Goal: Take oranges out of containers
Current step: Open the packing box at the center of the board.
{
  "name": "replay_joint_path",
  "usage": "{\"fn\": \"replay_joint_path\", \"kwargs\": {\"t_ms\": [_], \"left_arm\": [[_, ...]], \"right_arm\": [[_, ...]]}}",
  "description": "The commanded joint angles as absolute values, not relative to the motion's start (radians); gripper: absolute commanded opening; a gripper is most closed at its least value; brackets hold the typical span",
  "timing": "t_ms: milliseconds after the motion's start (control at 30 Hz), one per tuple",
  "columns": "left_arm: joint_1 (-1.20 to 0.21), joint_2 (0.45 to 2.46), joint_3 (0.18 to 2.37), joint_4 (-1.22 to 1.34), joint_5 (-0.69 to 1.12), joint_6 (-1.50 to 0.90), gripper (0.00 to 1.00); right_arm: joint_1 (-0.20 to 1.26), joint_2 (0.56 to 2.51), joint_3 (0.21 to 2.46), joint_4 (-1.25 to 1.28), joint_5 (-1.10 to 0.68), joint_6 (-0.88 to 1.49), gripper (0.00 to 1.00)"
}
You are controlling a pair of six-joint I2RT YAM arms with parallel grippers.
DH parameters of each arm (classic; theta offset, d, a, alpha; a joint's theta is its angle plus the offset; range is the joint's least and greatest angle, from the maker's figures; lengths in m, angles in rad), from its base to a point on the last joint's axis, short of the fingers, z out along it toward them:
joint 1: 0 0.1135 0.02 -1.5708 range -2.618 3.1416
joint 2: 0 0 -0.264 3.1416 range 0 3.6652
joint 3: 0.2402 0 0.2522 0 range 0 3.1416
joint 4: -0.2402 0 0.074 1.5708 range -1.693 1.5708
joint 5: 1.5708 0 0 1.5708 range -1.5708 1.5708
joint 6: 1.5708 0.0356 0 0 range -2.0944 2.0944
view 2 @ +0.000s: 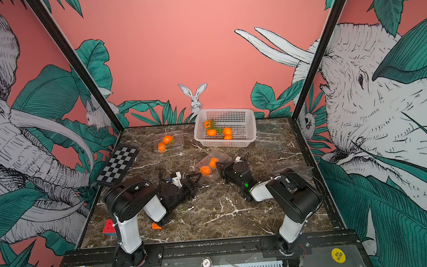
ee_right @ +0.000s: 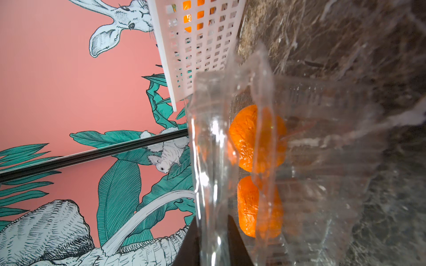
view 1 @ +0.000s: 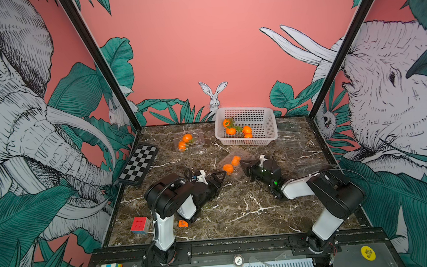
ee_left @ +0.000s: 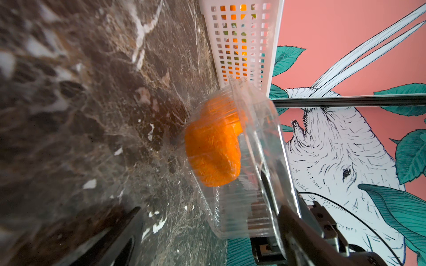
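Note:
A clear container lies mid-table with two oranges inside. My right gripper is shut on its raised clear lid; both oranges show through the plastic beside its fingers. My left gripper stands open at the container's near-left end. In the left wrist view the box's end sits between the wide-apart fingers, with one orange beyond. A second container at the back left holds two oranges.
A white perforated basket at the back holds several oranges. Empty clear boxes lie to its right and beside the right arm. A chessboard leans at the left; a cube and small orange block lie near the left arm's base.

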State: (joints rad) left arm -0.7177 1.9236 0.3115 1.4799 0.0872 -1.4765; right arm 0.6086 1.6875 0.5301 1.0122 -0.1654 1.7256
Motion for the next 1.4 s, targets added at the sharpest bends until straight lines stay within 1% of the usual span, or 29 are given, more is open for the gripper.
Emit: {"fn": "replay_joint_path", "kwargs": {"t_ms": [0,400,1367], "left_arm": [[-0.727,1.954,0.305,1.403,0.078,-1.486,0.92],[-0.733,1.922,0.266,1.402,0.038,-1.497,0.92],[-0.743,1.957,0.27,1.403,0.031,-1.53,0.92]], "right_arm": [[0.625,1.676,0.543,1.034,-0.162,1.732,0.17],[0.635,1.666,0.513,1.074,-0.085,1.772,0.17],[0.67,1.685,0.506,1.069,-0.074,1.751,0.17]]}}
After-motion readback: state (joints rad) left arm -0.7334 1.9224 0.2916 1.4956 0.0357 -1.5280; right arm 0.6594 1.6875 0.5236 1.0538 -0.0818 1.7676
